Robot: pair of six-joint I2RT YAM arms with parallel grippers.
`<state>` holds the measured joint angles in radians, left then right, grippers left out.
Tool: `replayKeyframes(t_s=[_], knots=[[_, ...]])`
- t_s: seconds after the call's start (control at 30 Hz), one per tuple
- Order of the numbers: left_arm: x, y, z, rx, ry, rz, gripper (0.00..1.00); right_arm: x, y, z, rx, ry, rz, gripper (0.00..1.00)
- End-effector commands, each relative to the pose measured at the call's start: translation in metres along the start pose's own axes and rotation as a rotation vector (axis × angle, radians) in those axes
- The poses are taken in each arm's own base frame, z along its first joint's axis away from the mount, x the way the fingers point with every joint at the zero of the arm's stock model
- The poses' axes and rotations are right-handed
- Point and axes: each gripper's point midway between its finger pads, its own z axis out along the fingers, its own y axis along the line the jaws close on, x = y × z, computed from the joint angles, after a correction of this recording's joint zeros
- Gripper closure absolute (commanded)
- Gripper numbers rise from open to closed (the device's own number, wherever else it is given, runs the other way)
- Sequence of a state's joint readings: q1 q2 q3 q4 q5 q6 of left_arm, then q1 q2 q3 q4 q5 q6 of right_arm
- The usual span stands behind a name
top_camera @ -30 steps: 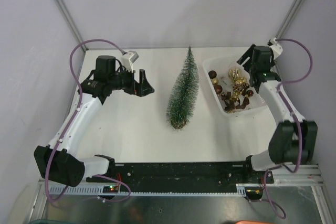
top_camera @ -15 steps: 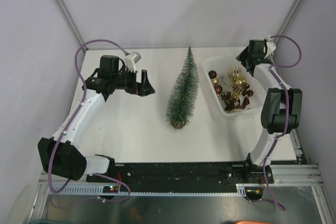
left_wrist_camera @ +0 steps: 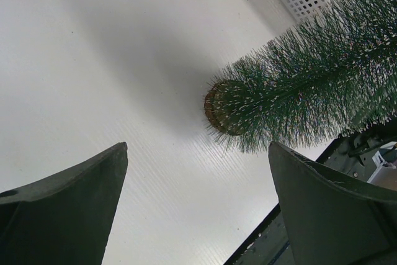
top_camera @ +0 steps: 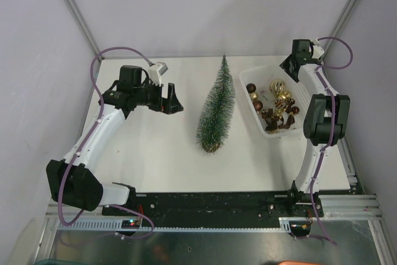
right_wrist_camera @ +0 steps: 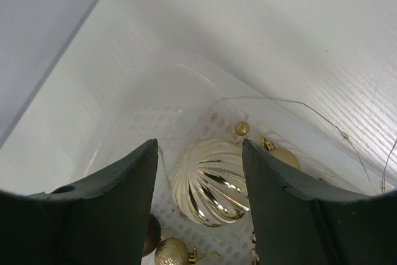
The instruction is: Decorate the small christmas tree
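The tree (top_camera: 217, 107) stands upright mid-desk (top_camera: 155, 153), between the basket (right_wrist_camera: 136, 116) and the left tool (top_camera: 170, 98), whose jaws gape wide and empty, while the right tool (right_wrist_camera: 198, 147) hangs over the basket, jaws apart above a ribbed gold bauble (right_wrist_camera: 208, 190).

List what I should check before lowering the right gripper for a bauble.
1. Right gripper open and empty: ok, jaws apart.
2. Big gold bauble framed between its jaws in the wrist view: ok.
3. Room for the jaws beside the basket wall: cannot tell.
4. Left gripper open and empty: ok.
5. Tree apart from both grippers: ok.
6. Tree standing steady on its base: cannot tell.
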<state>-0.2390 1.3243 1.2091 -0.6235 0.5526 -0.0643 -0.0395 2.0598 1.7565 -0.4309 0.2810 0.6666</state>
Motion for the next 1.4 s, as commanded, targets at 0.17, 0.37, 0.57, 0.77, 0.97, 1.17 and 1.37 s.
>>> replayKeyframes(t_s=[0.17, 0.37, 0.57, 0.77, 0.97, 1.17, 1.37], knots=[[-0.009, 0.002, -0.003, -0.009, -0.029, 0.053, 0.0, -0.007, -0.012, 0.0, 0.09, 0.012, 0.039, 0.41], [-0.008, 0.003, -0.003, -0.009, -0.028, 0.059, 0.0, -0.013, -0.017, 0.009, 0.118, 0.055, 0.087, 0.43], [-0.009, 0.004, -0.003, -0.013, -0.027, 0.07, 0.0, -0.014, -0.017, 0.013, 0.131, 0.071, 0.09, 0.44], [-0.008, 0.005, -0.002, -0.016, -0.025, 0.074, 0.0, -0.012, -0.019, 0.012, 0.146, 0.079, 0.089, 0.54], [-0.005, 0.006, -0.002, -0.022, -0.021, 0.071, 0.0, -0.01, -0.014, 0.01, 0.136, 0.08, 0.067, 0.8], [-0.004, 0.007, -0.004, -0.028, -0.024, 0.096, 0.0, -0.016, -0.002, -0.004, 0.094, 0.059, 0.02, 1.0], [-0.002, 0.007, -0.005, -0.027, -0.024, 0.1, 0.0, -0.039, -0.006, -0.042, 0.05, -0.018, -0.006, 0.94]])
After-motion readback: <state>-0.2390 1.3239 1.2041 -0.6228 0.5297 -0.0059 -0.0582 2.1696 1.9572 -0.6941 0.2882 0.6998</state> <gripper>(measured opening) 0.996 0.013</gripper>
